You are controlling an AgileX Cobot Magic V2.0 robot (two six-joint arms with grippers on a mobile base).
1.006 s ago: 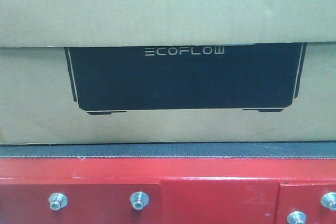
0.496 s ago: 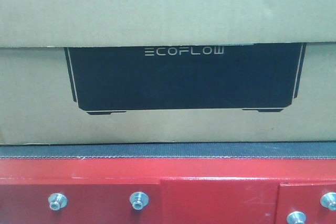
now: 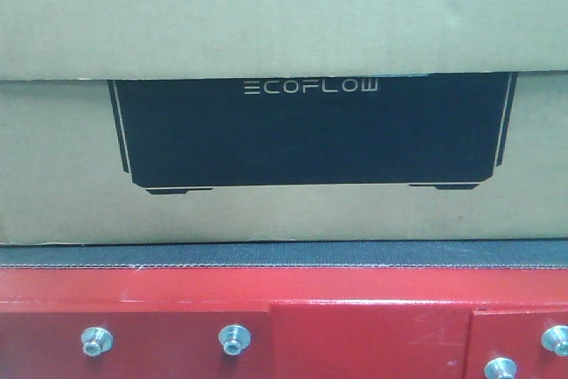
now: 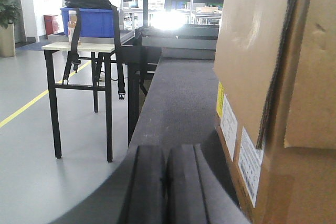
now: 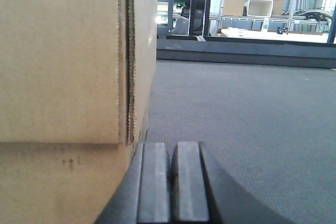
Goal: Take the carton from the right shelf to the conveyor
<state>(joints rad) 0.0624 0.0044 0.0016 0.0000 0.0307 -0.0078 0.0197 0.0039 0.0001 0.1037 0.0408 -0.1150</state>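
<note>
Left wrist-mounted view: the left pincer [image 4: 167,182] is squeezed shut with nothing in it, low over the dark belt, and the carton [image 4: 273,93] stands just to its right. In the front view the carton sits on the conveyor [image 3: 284,303]. In the right wrist view the right pincer [image 5: 169,182] is squeezed shut too, empty, just right of the carton.

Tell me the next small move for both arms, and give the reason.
Probably draw both arms back from the carton. It already sits on the conveyor belt, the left gripper and right gripper are shut with nothing between their fingers, each at one end of the carton, so the placing looks done.
</note>
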